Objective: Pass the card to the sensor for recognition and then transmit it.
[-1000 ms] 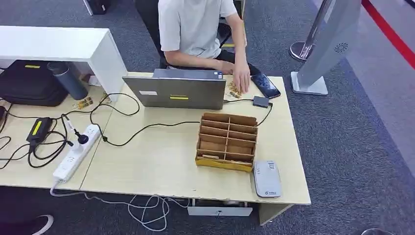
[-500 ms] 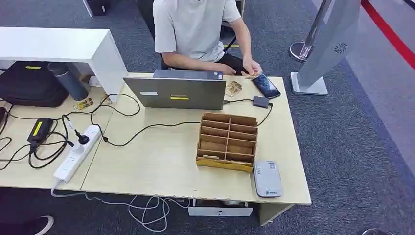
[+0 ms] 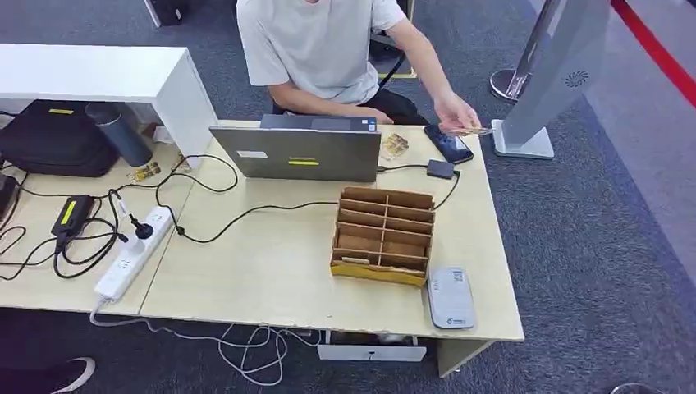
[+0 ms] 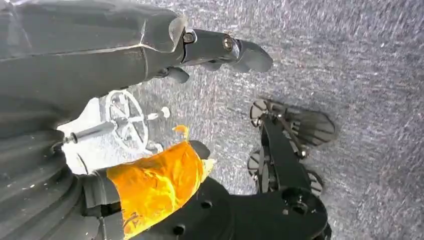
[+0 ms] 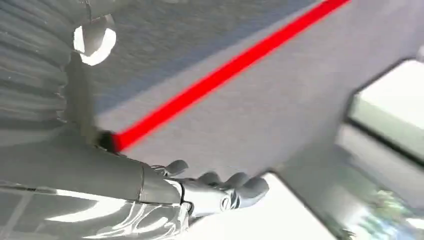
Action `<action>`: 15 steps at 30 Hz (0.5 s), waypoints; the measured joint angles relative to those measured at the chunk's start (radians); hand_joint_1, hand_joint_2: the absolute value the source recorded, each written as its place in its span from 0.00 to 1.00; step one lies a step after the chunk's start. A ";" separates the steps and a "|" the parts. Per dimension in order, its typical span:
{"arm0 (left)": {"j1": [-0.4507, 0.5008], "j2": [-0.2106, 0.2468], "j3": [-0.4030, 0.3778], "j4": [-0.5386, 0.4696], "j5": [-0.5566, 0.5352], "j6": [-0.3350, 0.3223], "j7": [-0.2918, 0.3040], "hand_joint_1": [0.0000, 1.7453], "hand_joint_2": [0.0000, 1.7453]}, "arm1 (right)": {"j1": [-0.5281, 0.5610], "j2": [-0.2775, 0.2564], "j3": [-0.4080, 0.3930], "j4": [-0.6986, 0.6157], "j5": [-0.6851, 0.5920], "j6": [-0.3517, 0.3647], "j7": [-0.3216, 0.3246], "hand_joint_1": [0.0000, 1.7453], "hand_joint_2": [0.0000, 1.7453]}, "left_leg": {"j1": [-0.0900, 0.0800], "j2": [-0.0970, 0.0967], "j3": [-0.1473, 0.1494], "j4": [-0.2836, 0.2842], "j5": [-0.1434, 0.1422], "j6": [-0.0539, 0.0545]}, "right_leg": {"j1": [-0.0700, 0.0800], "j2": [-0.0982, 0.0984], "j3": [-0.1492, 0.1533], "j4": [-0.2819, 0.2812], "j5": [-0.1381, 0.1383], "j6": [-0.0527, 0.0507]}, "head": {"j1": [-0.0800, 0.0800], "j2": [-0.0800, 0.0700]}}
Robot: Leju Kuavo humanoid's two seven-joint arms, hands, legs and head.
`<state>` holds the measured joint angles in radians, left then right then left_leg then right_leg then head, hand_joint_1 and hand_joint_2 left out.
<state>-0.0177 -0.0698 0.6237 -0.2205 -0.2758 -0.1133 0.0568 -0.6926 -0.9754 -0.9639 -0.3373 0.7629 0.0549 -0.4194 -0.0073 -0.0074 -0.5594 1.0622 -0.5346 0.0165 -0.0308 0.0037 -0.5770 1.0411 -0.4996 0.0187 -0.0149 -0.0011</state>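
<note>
The card [image 3: 469, 130], a thin tan sliver, is held out by a person's hand [image 3: 456, 112] past the desk [image 3: 271, 271] corner, above a phone [image 3: 447, 143]. The left hand [image 4: 220, 50] hangs over carpet and the right hand [image 5: 220, 187] is raised, fingers loosely apart, gripping nothing. The card's face is too small to read.

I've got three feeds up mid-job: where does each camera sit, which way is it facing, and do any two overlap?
Head view: high on the body, looking forward and down at the desk, card holder, sensor and a seated person holding a card.
Left wrist view: behind the hanging left hand, facing the carpet.
Right wrist view: behind the right hand, facing carpet and a red line.
Shared: grey carpet in all three; the red line also crosses the head view's corner.
</note>
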 joint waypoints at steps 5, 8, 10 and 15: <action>-0.005 -0.013 -0.013 0.003 -0.027 0.017 -0.014 0.00 1.00 | 0.115 0.134 0.172 -0.411 -0.172 0.069 0.104 0.00 1.00 | 0.000 0.000 -0.002 -0.001 0.001 0.000 | 0.000 0.000 -0.002 0.001 0.000 0.000 | 0.001 0.000; -0.013 -0.016 -0.026 0.003 -0.064 0.028 -0.065 0.00 1.00 | 0.128 0.204 0.397 -0.639 -0.207 -0.028 0.266 0.00 1.00 | -0.001 0.009 0.000 -0.001 0.001 0.000 | -0.002 0.010 -0.006 0.003 0.003 -0.001 | -0.001 0.000; -0.020 -0.018 -0.038 0.003 -0.086 0.044 -0.104 0.00 1.00 | 0.112 0.227 0.545 -0.725 -0.192 -0.081 0.283 0.00 1.00 | 0.000 0.011 0.000 -0.002 0.001 0.000 | -0.001 0.012 -0.006 0.003 0.003 -0.002 | 0.000 0.000; -0.021 -0.026 -0.056 0.003 -0.106 0.072 -0.127 0.00 1.00 | 0.077 0.286 0.769 -0.825 -0.157 -0.132 0.287 0.00 1.00 | 0.001 0.003 -0.002 -0.001 0.004 -0.002 | 0.000 0.004 -0.006 0.003 0.004 -0.002 | 0.000 0.000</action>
<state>-0.0390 -0.0953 0.5672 -0.2171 -0.3819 -0.0416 -0.0706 -0.6156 -0.6897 -0.1947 -1.1627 0.6061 -0.0770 -0.1328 -0.0068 -0.0045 -0.5609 1.0608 -0.5304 0.0140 -0.0304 0.0076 -0.5831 1.0440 -0.4960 0.0164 -0.0149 -0.0011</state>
